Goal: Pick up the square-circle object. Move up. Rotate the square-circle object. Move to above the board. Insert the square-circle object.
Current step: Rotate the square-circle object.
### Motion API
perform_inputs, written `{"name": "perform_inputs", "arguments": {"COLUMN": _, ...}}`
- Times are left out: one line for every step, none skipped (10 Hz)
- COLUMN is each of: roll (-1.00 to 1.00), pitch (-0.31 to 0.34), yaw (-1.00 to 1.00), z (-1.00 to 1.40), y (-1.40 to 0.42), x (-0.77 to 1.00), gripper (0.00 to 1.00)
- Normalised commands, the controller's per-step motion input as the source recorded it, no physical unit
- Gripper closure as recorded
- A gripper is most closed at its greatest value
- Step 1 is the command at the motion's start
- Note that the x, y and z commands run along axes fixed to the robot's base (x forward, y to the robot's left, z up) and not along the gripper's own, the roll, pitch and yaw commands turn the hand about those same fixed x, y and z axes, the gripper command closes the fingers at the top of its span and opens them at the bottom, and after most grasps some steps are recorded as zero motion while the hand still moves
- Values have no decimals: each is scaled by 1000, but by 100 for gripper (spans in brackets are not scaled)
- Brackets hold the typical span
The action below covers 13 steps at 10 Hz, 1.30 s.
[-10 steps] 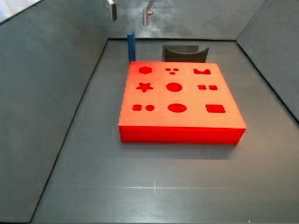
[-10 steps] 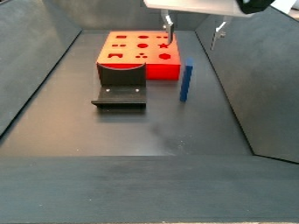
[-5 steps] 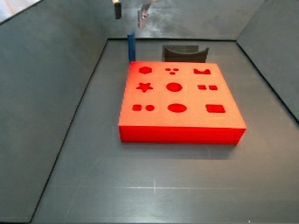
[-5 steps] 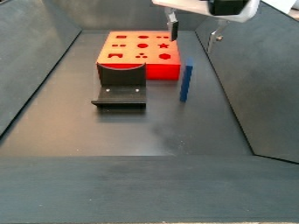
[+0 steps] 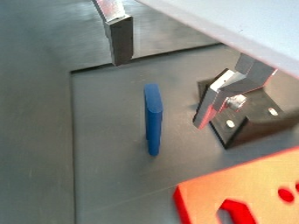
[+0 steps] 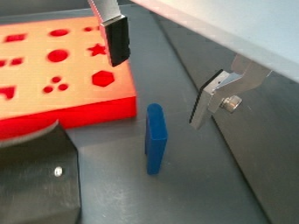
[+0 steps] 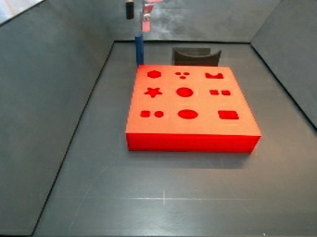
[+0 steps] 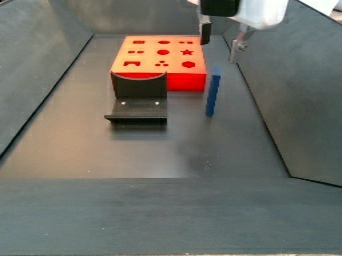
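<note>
The square-circle object is a slim blue block standing upright on the grey floor beside the board, seen in both wrist views (image 5: 152, 118) (image 6: 155, 137) and both side views (image 7: 140, 49) (image 8: 211, 95). The board (image 7: 188, 106) is a flat red-orange slab with darker cut-out holes; it also shows in a side view (image 8: 160, 55) and both wrist views (image 6: 52, 74) (image 5: 246, 197). My gripper (image 5: 163, 74) (image 6: 160, 77) (image 8: 222, 42) (image 7: 139, 11) hangs open above the blue block, one finger on each side, well apart from it, holding nothing.
The dark fixture stands by the board's end (image 8: 138, 103) (image 7: 196, 56) and shows in both wrist views (image 5: 251, 118) (image 6: 35, 188). Sloped grey walls (image 7: 62, 65) enclose the floor on all sides.
The gripper has turned in place over the blue block. The block, board and fixture have not moved.
</note>
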Motion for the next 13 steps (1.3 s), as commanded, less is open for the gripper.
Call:
{"name": "perform_inputs", "arguments": {"roll": -14, "pitch": 3, "yaw": -1000, "z": -32, "y": 14, "x": 34, "gripper": 0}}
{"name": "perform_inputs", "arguments": {"roll": -17, "pitch": 3, "yaw": -1000, "z": -32, "y": 14, "x": 34, "gripper": 0}}
{"name": "perform_inputs", "arguments": {"roll": -20, "pitch": 4, "yaw": -1000, "z": -32, "y": 14, "x": 33, "gripper": 0}}
{"name": "perform_inputs", "arguments": {"roll": -26, "pitch": 5, "yaw": -1000, "z": -32, "y": 14, "x": 33, "gripper": 0}}
{"name": "perform_inputs", "arguments": {"roll": -28, "pitch": 5, "yaw": -900, "z": -32, "y": 14, "x": 33, "gripper": 0}}
{"name": "perform_inputs", "arguments": {"roll": -28, "pitch": 5, "yaw": -488, "z": -31, "y": 14, "x": 33, "gripper": 0}}
{"name": "perform_inputs", "arguments": {"roll": -28, "pitch": 5, "yaw": -354, "z": -31, "y": 14, "x": 34, "gripper": 0}}
{"name": "perform_inputs", "arguments": {"roll": -28, "pitch": 5, "yaw": -196, "z": -1000, "y": 0, "x": 0, "gripper": 0}}
{"name": "perform_inputs", "arguments": {"roll": -28, "pitch": -2, "yaw": -130, "z": -1000, "y": 0, "x": 5, "gripper": 0}}
{"name": "perform_inputs", "arguments": {"roll": -32, "pitch": -26, "yaw": -78, "z": -1000, "y": 0, "x": 16, "gripper": 0}}
{"name": "perform_inputs", "arguments": {"roll": -39, "pitch": -34, "yaw": -63, "z": -1000, "y": 6, "x": 15, "gripper": 0}}
{"name": "perform_inputs", "arguments": {"roll": -49, "pitch": -43, "yaw": -53, "z": -825, "y": 10, "x": 16, "gripper": 0}}
{"name": "perform_inputs", "arguments": {"roll": -54, "pitch": -45, "yaw": -50, "z": -726, "y": 9, "x": 16, "gripper": 0}}
